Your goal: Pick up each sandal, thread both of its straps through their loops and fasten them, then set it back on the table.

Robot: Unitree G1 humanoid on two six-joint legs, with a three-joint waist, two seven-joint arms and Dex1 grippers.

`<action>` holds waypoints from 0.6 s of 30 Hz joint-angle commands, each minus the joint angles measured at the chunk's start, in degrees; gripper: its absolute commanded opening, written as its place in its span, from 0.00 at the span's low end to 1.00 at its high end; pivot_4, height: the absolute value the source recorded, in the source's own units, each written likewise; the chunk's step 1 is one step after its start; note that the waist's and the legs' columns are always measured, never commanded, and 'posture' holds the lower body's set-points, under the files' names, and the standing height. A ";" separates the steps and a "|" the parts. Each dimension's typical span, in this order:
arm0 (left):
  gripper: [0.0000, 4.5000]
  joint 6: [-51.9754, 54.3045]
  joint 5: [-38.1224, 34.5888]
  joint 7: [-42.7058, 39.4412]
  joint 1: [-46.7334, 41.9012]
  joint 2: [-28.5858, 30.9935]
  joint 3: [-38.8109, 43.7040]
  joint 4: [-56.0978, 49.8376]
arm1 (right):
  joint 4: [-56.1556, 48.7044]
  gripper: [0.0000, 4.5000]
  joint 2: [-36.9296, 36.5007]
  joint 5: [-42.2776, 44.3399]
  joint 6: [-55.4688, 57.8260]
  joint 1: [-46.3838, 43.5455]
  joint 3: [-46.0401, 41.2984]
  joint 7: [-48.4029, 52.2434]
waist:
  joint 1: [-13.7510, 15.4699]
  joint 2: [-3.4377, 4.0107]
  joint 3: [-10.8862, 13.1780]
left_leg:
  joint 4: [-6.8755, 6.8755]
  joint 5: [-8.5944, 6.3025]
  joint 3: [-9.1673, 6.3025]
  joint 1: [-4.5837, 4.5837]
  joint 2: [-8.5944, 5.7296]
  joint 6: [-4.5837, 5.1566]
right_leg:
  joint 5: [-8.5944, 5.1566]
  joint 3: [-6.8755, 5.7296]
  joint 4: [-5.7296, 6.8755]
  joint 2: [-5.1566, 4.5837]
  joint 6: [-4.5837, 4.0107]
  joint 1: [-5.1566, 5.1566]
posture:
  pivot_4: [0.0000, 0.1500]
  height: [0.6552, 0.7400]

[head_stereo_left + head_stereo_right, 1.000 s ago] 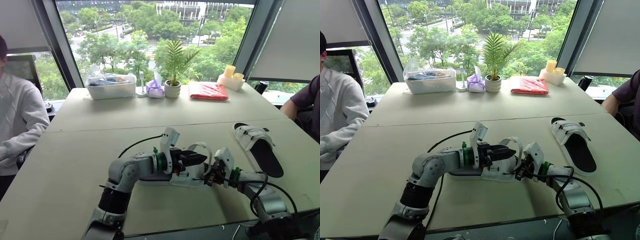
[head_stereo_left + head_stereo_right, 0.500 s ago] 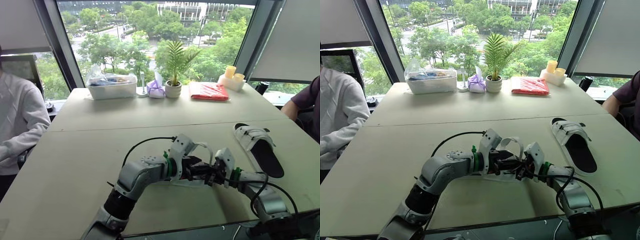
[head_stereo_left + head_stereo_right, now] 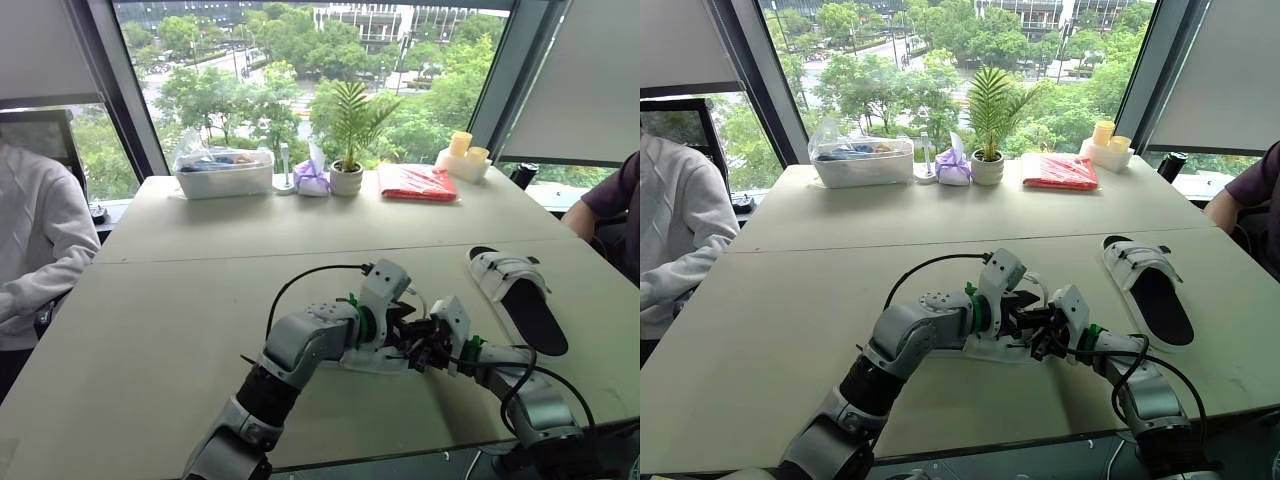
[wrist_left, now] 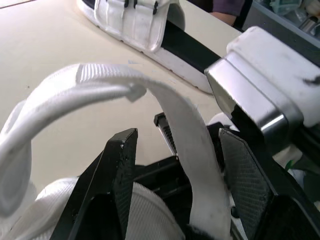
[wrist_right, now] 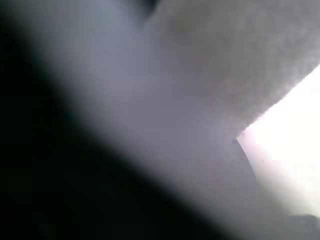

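Note:
A white sandal point(image 3: 372, 356) lies on the table point(image 3: 150, 330) near the front middle, one strap point(image 4: 186, 145) arching up from it. My left gripper point(image 3: 408, 322) is open, and in the left wrist view its fingers point(image 4: 122, 167) stand on either side of that strap. My right gripper point(image 3: 428, 350) is at the sandal's right end and looks shut on it; something very close blurs the right wrist view. A second white sandal point(image 3: 515, 295) with a black sole lies flat to the right, both straps across it.
Along the far edge stand a clear box point(image 3: 222, 172), a purple bag point(image 3: 310, 178), a potted plant point(image 3: 347, 172), a red packet point(image 3: 415, 182) and yellow cups point(image 3: 462, 152). One person point(image 3: 30, 240) sits at the left, another person's arm point(image 3: 605, 205) at the right.
My left gripper has slid to the right along the sandal, up to the strap and close to my right gripper. The right arm and the second sandal have stayed put.

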 commanded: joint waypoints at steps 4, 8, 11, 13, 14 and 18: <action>0.07 -0.79 2.26 0.25 -2.66 -1.79 -1.23 0.88 | 0.39 0.00 0.56 -1.76 3.47 2.11 2.24 -1.53 | -0.01 -0.01 0.01 | -0.03 0.00 0.00 -0.01 0.00 0.00 | 0.00 -0.01 0.00 0.00 0.00 -0.03 | 1.00 0.99; 0.01 0.28 3.01 0.75 -2.74 -2.08 -1.04 0.74 | -0.57 0.00 0.64 -1.69 4.31 2.15 2.34 -2.00 | -0.01 0.00 0.02 | -0.06 0.00 0.00 -0.03 0.00 0.00 | 0.00 -0.01 -0.01 0.00 0.00 -0.06 | 1.00 0.99; 0.01 1.76 1.78 0.59 -2.26 -2.10 0.79 -1.28 | -0.67 0.00 0.64 -1.72 4.53 2.07 2.38 -2.17 | -0.05 -0.01 0.02 | -0.10 0.00 0.00 -0.03 0.00 0.00 | -0.01 -0.01 -0.01 0.00 0.00 -0.08 | 1.00 0.99; 0.01 4.52 -2.00 0.35 -1.46 -2.61 5.12 -4.53 | -0.78 0.00 0.59 -1.70 4.69 2.05 2.37 -2.23 | -0.10 0.01 0.04 | -0.13 0.00 0.00 -0.03 0.00 0.00 | -0.01 -0.01 -0.02 0.00 0.00 -0.10 | 1.00 0.99; 0.01 6.49 -4.67 0.36 -1.04 -3.23 8.13 -6.06 | -0.82 0.00 0.55 -1.67 4.75 2.07 2.35 -2.24 | -0.11 0.02 0.05 | -0.15 0.00 0.00 -0.03 0.00 0.00 | -0.01 -0.01 -0.01 0.01 0.00 -0.11 | 1.00 0.99; 0.01 14.61 -13.71 0.29 0.47 -4.01 17.63 -9.20 | -0.64 0.00 0.31 -1.58 4.69 2.24 2.21 -2.01 | -0.10 0.03 0.05 | -0.18 0.01 0.00 -0.02 0.02 0.00 | -0.01 -0.02 -0.01 0.02 0.01 -0.12 | 1.00 0.99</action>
